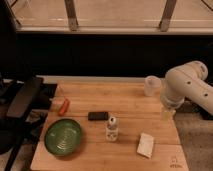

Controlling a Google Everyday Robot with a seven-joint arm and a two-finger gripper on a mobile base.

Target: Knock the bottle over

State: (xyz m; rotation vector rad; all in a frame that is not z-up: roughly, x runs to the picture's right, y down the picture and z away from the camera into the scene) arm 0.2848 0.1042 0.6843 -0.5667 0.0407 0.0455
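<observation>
The bottle (112, 128) is small and clear-whitish, with a white cap and a pale label with dark marks. It stands upright near the middle of the wooden table (125, 100). My white arm (186, 82) comes in from the right. My gripper (167, 113) hangs down over the table's right edge, well to the right of the bottle and slightly behind it. It does not touch the bottle.
A green bowl (63, 136) sits left of the bottle. A black flat object (98, 116) lies just behind the bottle, and a red item (64, 106) lies at the left. A white folded cloth (146, 145) lies at the front right. A translucent cup (152, 85) stands at the back right. A black chair (22, 100) is beside the table's left edge.
</observation>
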